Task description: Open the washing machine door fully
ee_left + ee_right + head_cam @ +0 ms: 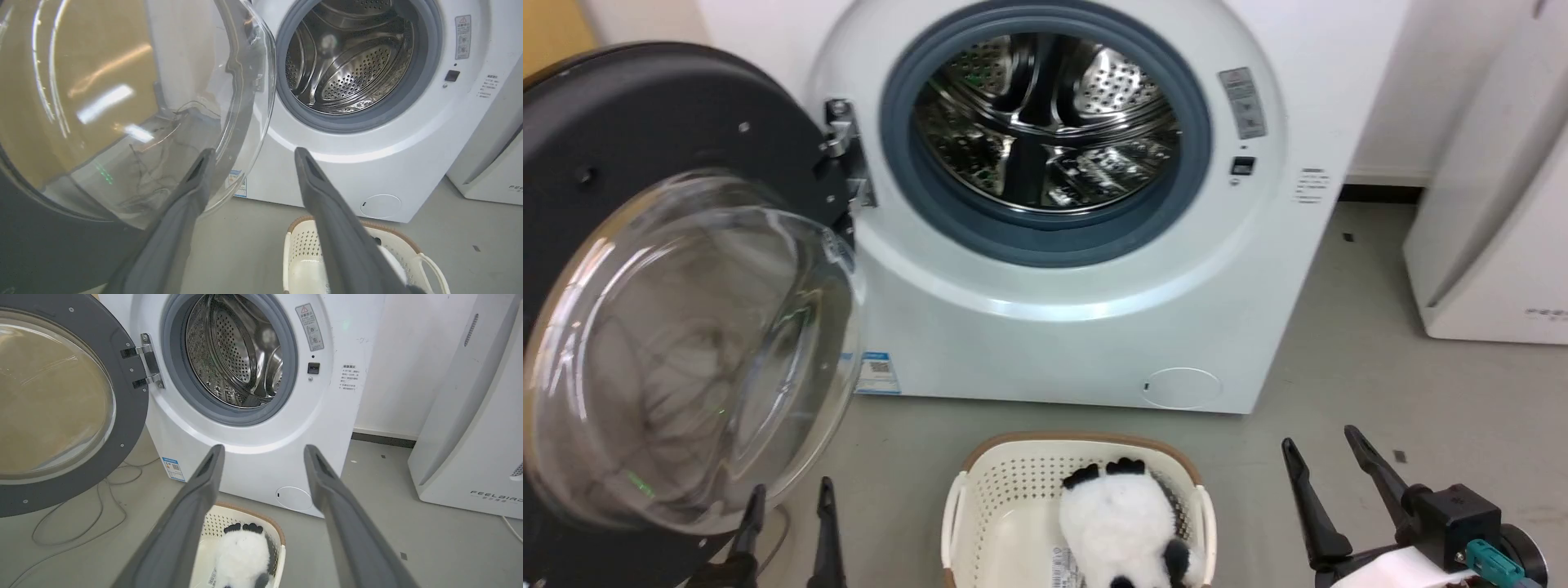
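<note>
Plainly washing machine door point(686, 343) stands wide (drum point(1045, 122) exposed).

The drum opening point(1045, 122) lies clear; the washing machine door point(678, 310) flanks it, basket point(1005, 469) below.

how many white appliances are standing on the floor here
2. The washing machine stands in the middle, straight ahead. A slanted white appliance stands to its right, apart from it. Others may be outside the views.
</note>
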